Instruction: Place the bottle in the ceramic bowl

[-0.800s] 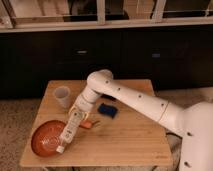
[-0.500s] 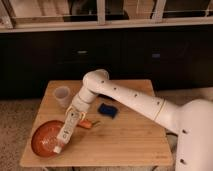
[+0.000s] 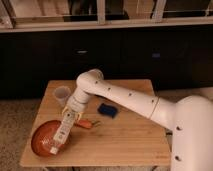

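The orange-red ceramic bowl point(image 3: 44, 136) sits at the front left corner of the wooden table point(image 3: 130, 140). The slim white bottle point(image 3: 61, 133) hangs slanted, its lower end over the right part of the bowl, close to or touching the inside. My gripper point(image 3: 70, 116) is shut on the bottle's upper end, just above the bowl's right rim. The white arm reaches in from the right.
A short translucent white cup point(image 3: 62, 95) stands behind the bowl at the table's back left. A small orange object point(image 3: 86, 124) lies right of the bowl. A blue flat object point(image 3: 106, 109) lies mid-table. Dark cabinets stand behind the table.
The gripper has carried the bottle slightly left, so its lower end has moved farther over the bowl's inside.
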You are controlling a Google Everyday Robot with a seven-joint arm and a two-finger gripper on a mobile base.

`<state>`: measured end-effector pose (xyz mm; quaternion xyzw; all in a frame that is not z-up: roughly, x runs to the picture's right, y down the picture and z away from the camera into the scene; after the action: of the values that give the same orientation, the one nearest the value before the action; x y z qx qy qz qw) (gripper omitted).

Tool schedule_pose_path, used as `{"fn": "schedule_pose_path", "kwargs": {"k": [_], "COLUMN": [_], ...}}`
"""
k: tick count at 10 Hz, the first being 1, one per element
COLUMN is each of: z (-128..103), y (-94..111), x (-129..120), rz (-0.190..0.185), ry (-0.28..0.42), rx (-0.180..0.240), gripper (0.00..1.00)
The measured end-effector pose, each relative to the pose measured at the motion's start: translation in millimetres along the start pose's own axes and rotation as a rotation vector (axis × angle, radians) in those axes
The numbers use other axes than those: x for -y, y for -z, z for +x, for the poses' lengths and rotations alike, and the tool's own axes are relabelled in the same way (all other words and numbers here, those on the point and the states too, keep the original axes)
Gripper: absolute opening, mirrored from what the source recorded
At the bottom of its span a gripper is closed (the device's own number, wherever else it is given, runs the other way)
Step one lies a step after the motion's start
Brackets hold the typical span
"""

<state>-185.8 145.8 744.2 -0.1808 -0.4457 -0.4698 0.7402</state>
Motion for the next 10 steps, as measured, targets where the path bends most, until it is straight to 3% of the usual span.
{"fn": "schedule_pose_path", "kwargs": {"k": [10], "z": [-7.0], "y": [-17.9], "x": [27.0], "rz": [-0.045], "ry": [0.028], "rx": [-0.004], "gripper": [0.15]}}
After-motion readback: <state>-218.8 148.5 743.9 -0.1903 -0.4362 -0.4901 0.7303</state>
